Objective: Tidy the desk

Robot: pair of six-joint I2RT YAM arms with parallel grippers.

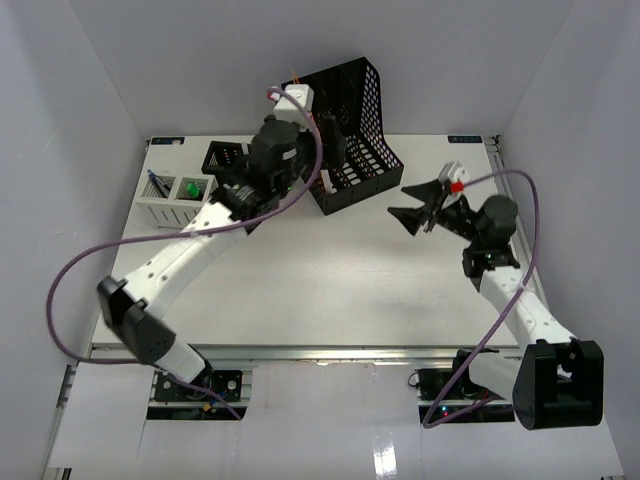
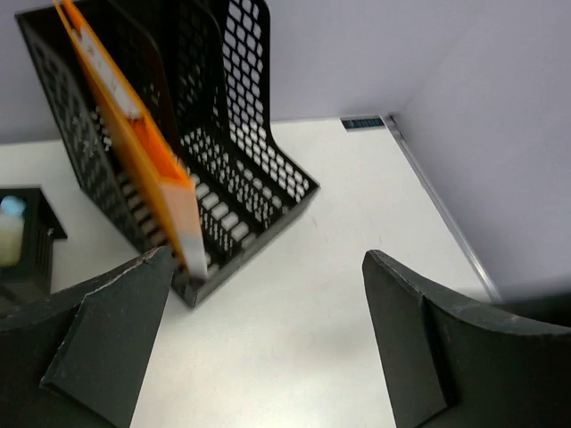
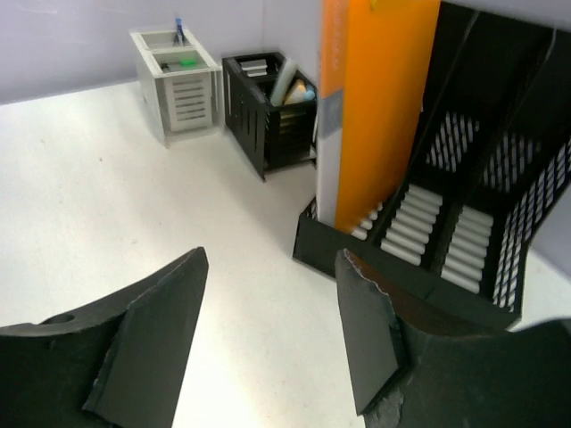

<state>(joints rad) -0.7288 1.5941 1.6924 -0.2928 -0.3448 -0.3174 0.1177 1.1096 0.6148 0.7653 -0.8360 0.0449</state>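
the desk [image 1: 330,290], large flat white tabletop, metal rail [image 1: 330,352] along near edge (white walls [image 1: 300,60] around)

Top camera looks down from high above the near edge, taking in the whole desk [image 1: 330,290]. Both wrist cameras sit low and close, sharing the black mesh file rack [image 2: 236,80] and orange folder [image 3: 384,107] from opposite sides.

The front of the desk [image 1: 330,290] lies open; mesh file rack [image 1: 362,150], black caddy [image 1: 222,158] and white caddy [image 1: 172,208] crowd the back.
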